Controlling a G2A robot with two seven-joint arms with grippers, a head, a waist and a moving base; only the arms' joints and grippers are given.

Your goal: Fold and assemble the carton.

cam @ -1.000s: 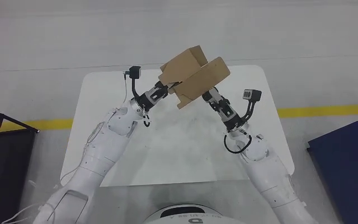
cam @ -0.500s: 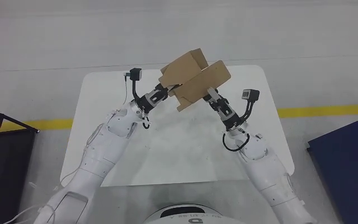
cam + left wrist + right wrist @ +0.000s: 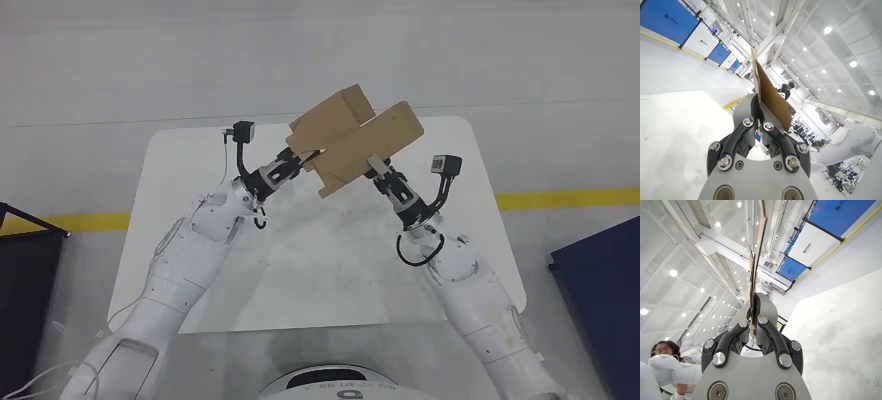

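**Top view.** Found the carton [image 3: 352,132] raised above the far half of the tabletop [image 3: 300,270] and touching no part of it. Noted it only partly opened: a squared section toward the left arm, and a longer panel running out toward the right arm. Placed the left jaws at the carton's near-left edge and the right jaws under the near edge of the long panel, one grip to each side.

**Left wrist view.** Confirmed the left jaws closed on a brown flap [image 3: 772,94]. Found it pinched edge-on between the pads, part of it reaching back alongside the right-hand finger.

**Right wrist view.** Confirmed the right jaws closed on a thin cardboard edge [image 3: 758,256]. Counted possibly two layers lying together there, though hard to settle edge-on.

**Step in hand.** Judged as opening the flattened carton into a squared sleeve, with both grips holding it in the air. Rated the task as early to midway, with no end flaps seen folded shut.

**Next move.** Calls for working the two grips against each other until the walls stand square. Requires keeping both pinches firm so that neither edge slips out. Then calls for lowering the sleeve to the tabletop, freeing one arm to fold the end flaps.
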